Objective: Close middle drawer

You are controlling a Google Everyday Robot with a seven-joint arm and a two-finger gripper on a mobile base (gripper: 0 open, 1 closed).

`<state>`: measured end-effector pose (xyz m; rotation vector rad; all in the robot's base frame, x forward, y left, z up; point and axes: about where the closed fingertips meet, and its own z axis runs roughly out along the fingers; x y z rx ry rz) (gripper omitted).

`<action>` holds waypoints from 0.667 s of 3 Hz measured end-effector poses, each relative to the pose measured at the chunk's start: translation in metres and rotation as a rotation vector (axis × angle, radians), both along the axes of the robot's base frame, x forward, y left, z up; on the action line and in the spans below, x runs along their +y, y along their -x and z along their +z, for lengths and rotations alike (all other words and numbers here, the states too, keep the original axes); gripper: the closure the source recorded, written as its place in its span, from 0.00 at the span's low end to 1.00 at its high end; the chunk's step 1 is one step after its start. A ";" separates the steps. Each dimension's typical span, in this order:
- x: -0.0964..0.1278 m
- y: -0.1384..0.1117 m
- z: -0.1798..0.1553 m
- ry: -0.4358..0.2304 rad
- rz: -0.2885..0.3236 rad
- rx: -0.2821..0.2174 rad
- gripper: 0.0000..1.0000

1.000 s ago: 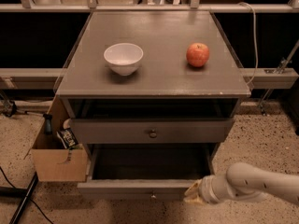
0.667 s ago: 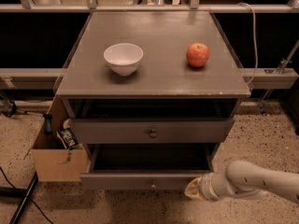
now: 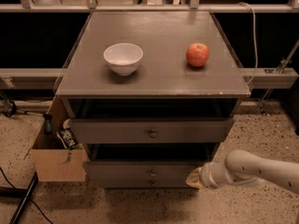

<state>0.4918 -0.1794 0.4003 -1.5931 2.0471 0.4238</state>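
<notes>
My end effector (image 3: 194, 177) sits low at the cabinet's right, against the right end of the middle drawer (image 3: 126, 170); I cannot tell whether it is spread or pressed together. That drawer's front stands only slightly forward of the lowest drawer (image 3: 140, 183) beneath it, while the uppermost drawer (image 3: 117, 130) juts well out. On the worktop (image 3: 159, 80) rest a white bowl (image 3: 123, 58) and a red apple (image 3: 197, 54), well apart.
</notes>
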 end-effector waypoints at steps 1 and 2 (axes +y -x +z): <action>0.001 0.011 -0.004 0.023 0.007 0.007 0.57; 0.006 0.009 -0.009 0.047 0.019 0.003 0.34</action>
